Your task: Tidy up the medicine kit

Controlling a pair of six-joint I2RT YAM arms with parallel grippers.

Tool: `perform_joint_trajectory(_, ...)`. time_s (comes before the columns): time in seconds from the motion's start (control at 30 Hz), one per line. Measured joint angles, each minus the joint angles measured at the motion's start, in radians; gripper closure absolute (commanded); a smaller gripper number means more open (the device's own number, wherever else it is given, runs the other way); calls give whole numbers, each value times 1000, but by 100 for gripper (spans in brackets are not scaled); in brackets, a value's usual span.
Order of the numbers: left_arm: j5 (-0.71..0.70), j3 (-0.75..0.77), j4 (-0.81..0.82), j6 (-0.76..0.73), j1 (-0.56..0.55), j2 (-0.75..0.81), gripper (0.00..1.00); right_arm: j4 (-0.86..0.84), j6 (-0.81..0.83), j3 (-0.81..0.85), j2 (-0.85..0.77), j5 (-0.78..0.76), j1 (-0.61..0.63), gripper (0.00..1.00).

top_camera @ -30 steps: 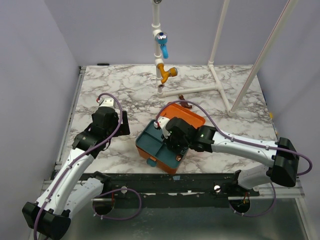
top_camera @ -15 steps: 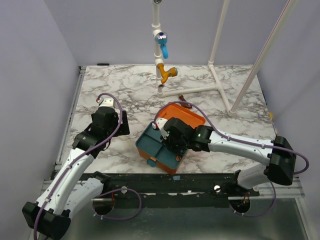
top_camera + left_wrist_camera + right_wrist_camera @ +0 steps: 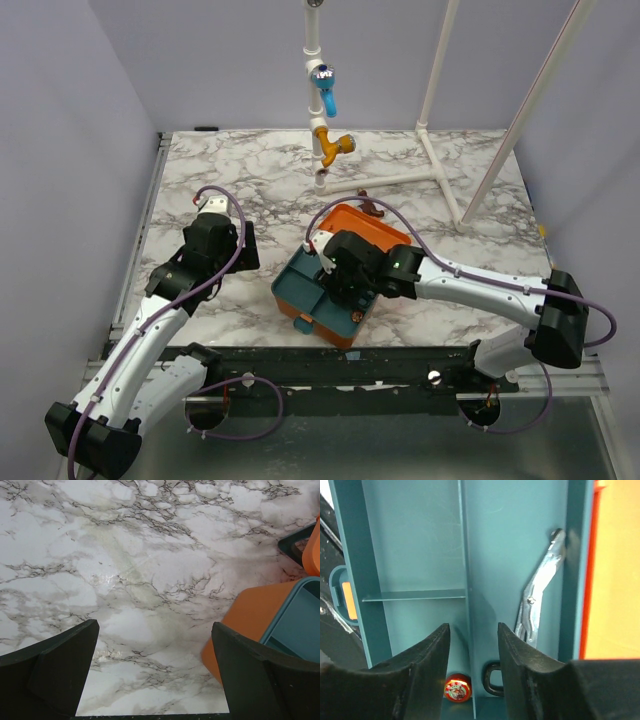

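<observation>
orange plastic marks the medicine kit (image 3: 368,225). it sits open on the marble table (image 3: 240,170) near the front edge, between my two arms. a teal tray (image 3: 300,285) with compartments lies in its near half.

my right gripper (image 3: 472,630) hangs low over that tray, jaws partly apart and holding nothing. its fingers straddle the long divider (image 3: 464,540). a silver metal tool (image 3: 536,600), scissors or tweezers by its look, lies slanted in the right-hand compartment against the tray wall. a small red round item (image 3: 457,688) sits at the foot of the left-hand compartment, under my wrist.

my left gripper (image 3: 154,627) stands fully spread over bare marble, just beside the kit's orange corner, gripping nothing.

procedure, as i judge it: the step in hand is clearing the tray after a placement.
1. lift the right gripper straight up, so neither finger catches the divider or drags the metal tool.
2. leave the jaws apart until they are above the tray rim.
3. bring the left gripper in only if the kit slides, then brace the corner.
</observation>
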State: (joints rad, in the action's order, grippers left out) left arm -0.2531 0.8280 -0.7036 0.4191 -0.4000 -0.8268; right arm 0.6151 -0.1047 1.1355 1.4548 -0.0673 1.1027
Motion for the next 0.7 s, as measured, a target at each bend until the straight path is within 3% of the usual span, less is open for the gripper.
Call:
perform_joint_trajectory(0.2,0,0,0,0,0,0,2,42,-37,72,-27,-88,0,40)
perform_joint_trajectory(0.37,0,0,0,0,0,4,1,75,-106,117,-98,-227,-21,40)
perform_joint_trajectory(0.6,0,0,0,0,0,16,1,119,-231,128,-136,-357,-209,40)
perform_joint_trajectory(0.7,1,0,0,0,0,17,2,131,-291,104,-150,-370,-303,44)
